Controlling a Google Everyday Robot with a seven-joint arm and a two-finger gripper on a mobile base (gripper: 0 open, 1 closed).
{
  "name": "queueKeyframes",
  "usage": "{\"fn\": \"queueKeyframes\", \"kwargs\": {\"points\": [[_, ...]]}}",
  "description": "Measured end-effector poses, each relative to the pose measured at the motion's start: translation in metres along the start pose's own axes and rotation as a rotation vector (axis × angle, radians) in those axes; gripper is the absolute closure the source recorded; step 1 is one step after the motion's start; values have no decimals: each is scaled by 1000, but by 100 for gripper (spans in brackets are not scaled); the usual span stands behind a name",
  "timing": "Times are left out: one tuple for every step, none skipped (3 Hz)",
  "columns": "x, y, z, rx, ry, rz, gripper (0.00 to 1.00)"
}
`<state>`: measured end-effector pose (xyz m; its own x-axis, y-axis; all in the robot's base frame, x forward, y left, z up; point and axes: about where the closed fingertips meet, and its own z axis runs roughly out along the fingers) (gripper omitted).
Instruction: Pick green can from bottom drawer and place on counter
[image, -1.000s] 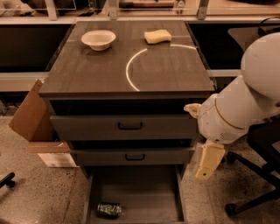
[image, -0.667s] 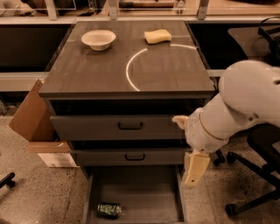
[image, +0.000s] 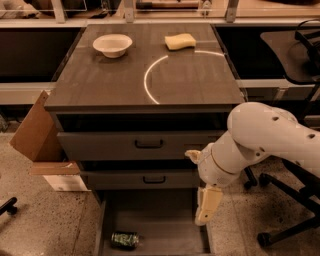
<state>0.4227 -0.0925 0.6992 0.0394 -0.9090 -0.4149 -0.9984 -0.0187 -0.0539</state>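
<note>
The green can (image: 124, 239) lies on its side at the front left of the open bottom drawer (image: 167, 225), a wide grey tray. My gripper (image: 206, 207) hangs at the end of the white arm, pointing down over the drawer's right side, above and well to the right of the can, holding nothing. The counter (image: 105, 82) is the dark wood-grain cabinet top with a white arc.
A white bowl (image: 112, 45) and a yellow sponge (image: 180, 41) sit at the back of the counter. The two upper drawers (image: 148, 145) stick out slightly. A cardboard box (image: 37, 135) stands at the left, and a chair base (image: 287, 225) at the right.
The arm has swung left and downward, bringing the gripper from beside the cabinet to over the right part of the bottom drawer. The can has not moved.
</note>
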Motion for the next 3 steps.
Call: {"fn": "queueKeyframes", "kwargs": {"points": [[7,2,34,-30,-23,-25,0],[14,4,76,-54,-71,-60,0],[19,6,116,-66,-136,-71,0]]}}
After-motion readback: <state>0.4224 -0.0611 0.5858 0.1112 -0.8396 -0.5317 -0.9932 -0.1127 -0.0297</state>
